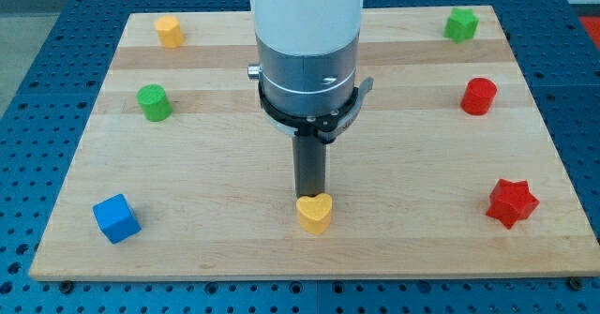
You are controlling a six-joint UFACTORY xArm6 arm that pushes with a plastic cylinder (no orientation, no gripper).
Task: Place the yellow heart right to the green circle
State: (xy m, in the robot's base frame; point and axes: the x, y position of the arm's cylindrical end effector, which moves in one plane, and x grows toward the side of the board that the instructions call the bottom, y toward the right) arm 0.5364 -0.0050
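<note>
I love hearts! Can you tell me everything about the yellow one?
The yellow heart is a small, chunky block that looks like smooth plastic. It lies flat near the bottom edge of the wooden board, around the middle. My tip sits right behind it, at its upper edge, seemingly touching. No other block is near it.

Yellow heart (315, 213): small solid block, lies flat on worktop (403, 239) near bottom edge, about mid-width, lobes facing view's top, point toward view's bottom. Green circle (154, 102): short upright cylinder, stands on worktop at view's left, well apart from heart, up and left of it.
</note>
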